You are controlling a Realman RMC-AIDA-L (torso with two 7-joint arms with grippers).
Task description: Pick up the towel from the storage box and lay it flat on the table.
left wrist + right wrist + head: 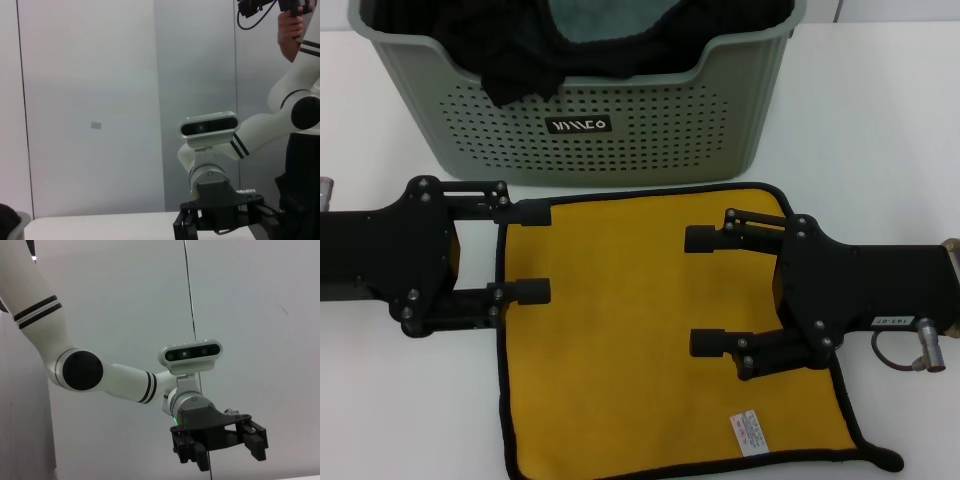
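Lying flat: the towel (630, 330) is spread yellow face up on the counter (400, 400), just in front of the storage box (580, 130), black piping all round the edge
Label: small white tag (750, 432) sits near the towel's near right corner
Left gripper (532, 252): reaches in from the left, jaws partly open and holding nothing, black fingertips (532, 292) right over the towel's left edge
Right gripper (705, 290): comes in from the right, jaws wide, nothing between them, sitting above the right half of the yellow cloth
Box contents: black fabric (510, 60) bunched up inside, spilling a bit over the dipped front rim, with a grey-teal cloth (605, 20) showing behind it
Wrist views: each one just looks across at the other arm's gripper, both pretty clearly open over there
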